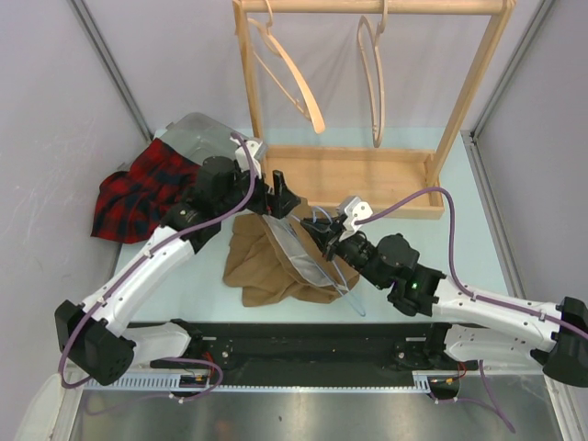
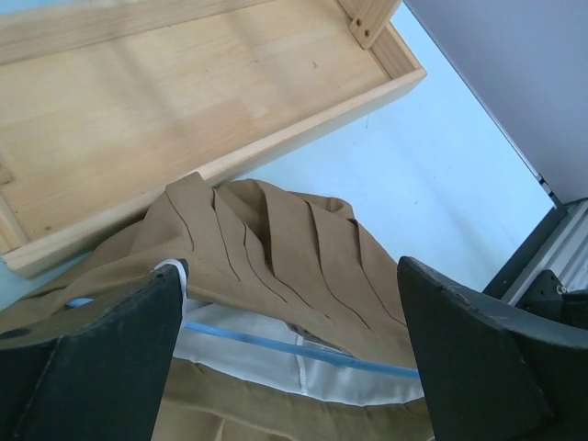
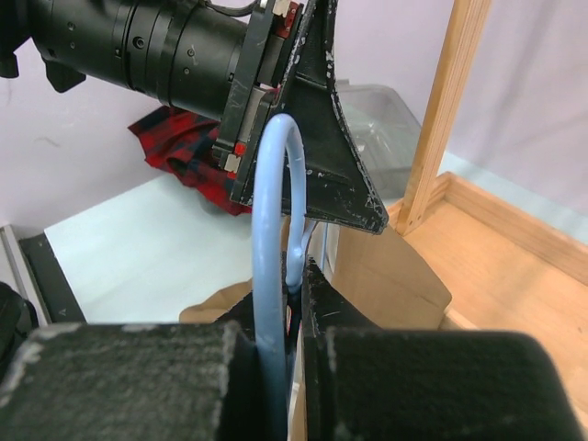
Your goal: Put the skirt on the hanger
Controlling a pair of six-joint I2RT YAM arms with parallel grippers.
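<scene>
Your wooden rack (image 1: pixel 473 87) stands at twelve o'clock on the table (image 1: pixel 459 248). The tan skirt (image 1: pixel 262 266) lies crumpled near the table's middle, with a red plaid cloth (image 1: pixel 138 193) at its ten o'clock. The pale blue hanger (image 3: pixel 266 230) runs across the skirt. Your right gripper (image 3: pixel 296 308) pinches the hanger's hook. Your left gripper (image 2: pixel 289 271) hangs spread wide over the skirt's pleats.

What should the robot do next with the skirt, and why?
Probably lower the open left end effector and pinch the skirt at its waistband: it holds nothing, while the right end effector is shut on the blue hanger at its hook.
</scene>
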